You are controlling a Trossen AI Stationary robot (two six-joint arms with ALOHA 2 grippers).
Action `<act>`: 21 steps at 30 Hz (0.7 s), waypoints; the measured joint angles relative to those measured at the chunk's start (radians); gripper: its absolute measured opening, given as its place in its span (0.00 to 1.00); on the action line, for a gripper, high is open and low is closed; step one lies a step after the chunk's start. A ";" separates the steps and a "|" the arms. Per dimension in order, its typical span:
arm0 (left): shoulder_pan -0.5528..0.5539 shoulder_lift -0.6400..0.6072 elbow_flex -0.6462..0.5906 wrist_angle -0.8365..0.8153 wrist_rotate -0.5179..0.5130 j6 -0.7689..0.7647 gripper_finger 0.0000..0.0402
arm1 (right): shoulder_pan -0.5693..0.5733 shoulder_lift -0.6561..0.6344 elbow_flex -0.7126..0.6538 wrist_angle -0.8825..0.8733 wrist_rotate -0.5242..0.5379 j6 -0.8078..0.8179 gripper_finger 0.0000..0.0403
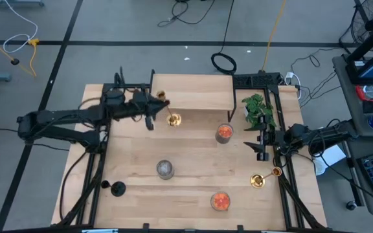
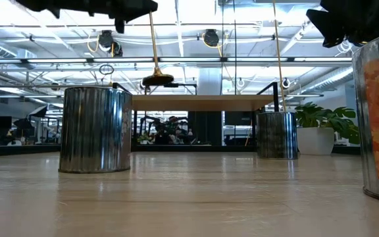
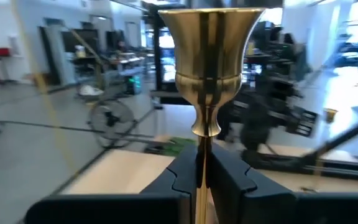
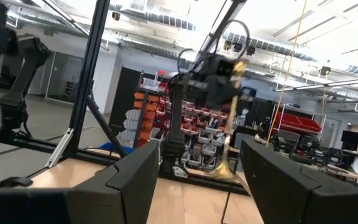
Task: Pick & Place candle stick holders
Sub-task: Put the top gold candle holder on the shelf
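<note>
In the high view, a gold candlestick (image 1: 168,110) is carried by the left gripper (image 1: 153,107) near the raised wooden shelf (image 1: 193,92), while the right gripper (image 1: 261,147) waits with fingers apart by the plant (image 1: 259,110). In the low view its round base (image 2: 157,79) is seen lifted clear of the table (image 2: 189,197). In the left wrist view the fingers (image 3: 178,174) are seen clamped on the stem, so transport is judged underway, and an upright lowering is called for next.

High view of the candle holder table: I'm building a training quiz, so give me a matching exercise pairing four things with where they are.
Things:
1. gold candlestick with round base
2. second gold candlestick
3. short black candlestick
4. grey metal tin

Places:
A. table middle
B. held by the left gripper
C. front left corner
D. right edge, below the open right gripper

Pairs: 1-B, 2-D, 3-C, 4-A
</note>
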 joint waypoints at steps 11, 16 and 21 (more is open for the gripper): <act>0.308 0.003 0.083 -0.052 0.044 -0.017 0.07 | 0.000 0.024 0.000 0.004 0.000 0.000 0.56; 0.476 0.036 0.084 -0.020 0.157 -0.084 0.06 | 0.000 0.024 0.000 0.009 0.000 -0.015 0.56; 0.592 0.150 0.084 0.075 0.272 -0.130 0.04 | 0.000 0.024 0.000 0.027 0.000 -0.075 0.56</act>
